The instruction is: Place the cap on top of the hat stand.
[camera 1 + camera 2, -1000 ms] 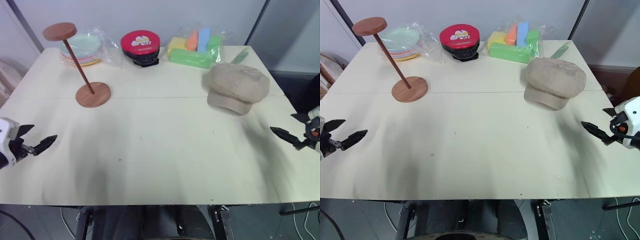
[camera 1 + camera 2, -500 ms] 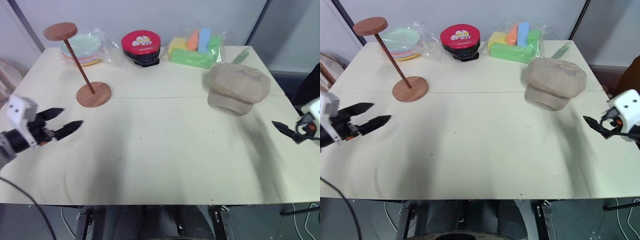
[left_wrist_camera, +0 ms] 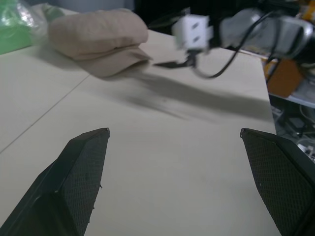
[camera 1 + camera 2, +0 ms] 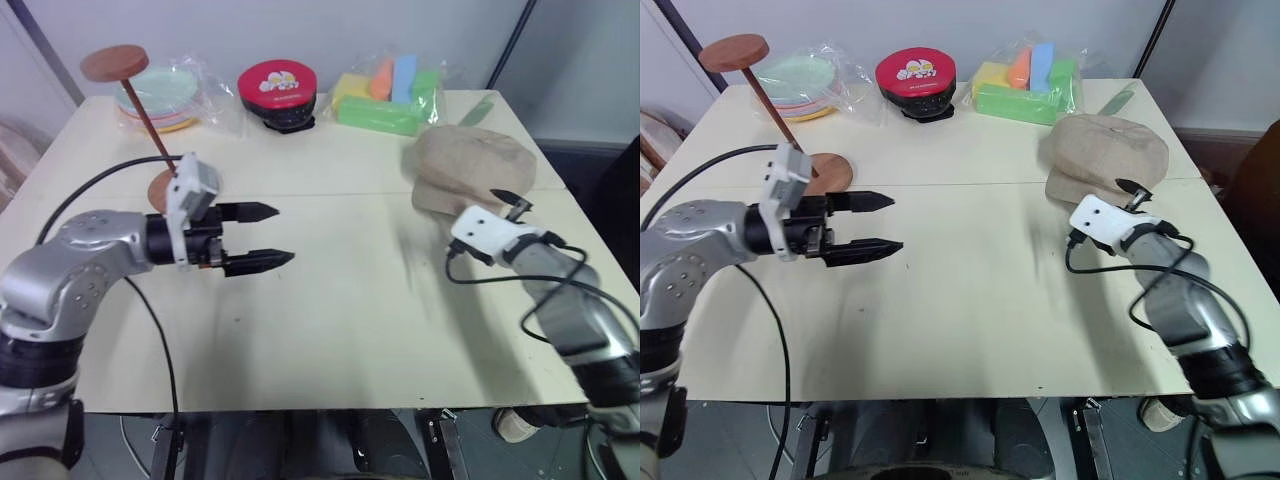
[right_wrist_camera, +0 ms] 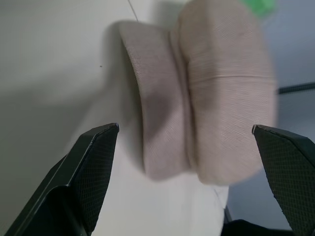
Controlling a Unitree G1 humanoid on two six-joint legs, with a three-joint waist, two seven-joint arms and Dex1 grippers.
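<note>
From the head camera: the beige cap [image 4: 468,170] sits on the far right part of the cream table [image 4: 330,330], brim toward the robot, untouched. Over on the far left, the wooden hat stand [image 4: 140,115] leans, its round base on the tabletop, its disc top bare. Behind it, a stack of pastel plates [image 4: 170,95] in plastic wrap, then a red round lidded container [image 4: 278,88], then a bag of bright foam blocks [image 4: 388,92] along the back edge. The left gripper [image 4: 262,236] hangs above the table, just in front of the stand's base, pointing toward the right, its two black fingers spread wide with nothing between them. The right gripper [image 4: 1130,190] is right at the cap's near edge, one dark fingertip showing against the fabric; whether it touches, I cannot tell.

Left wrist view: both fingers [image 3: 78,182] wide apart, bare table between, and across the table the cap with the right gripper's white housing just beside its brim.

Right wrist view: the right gripper's fingers [image 5: 86,172] stand far apart, empty, and the cap's brim and puffy crown lie directly ahead between them.
</note>
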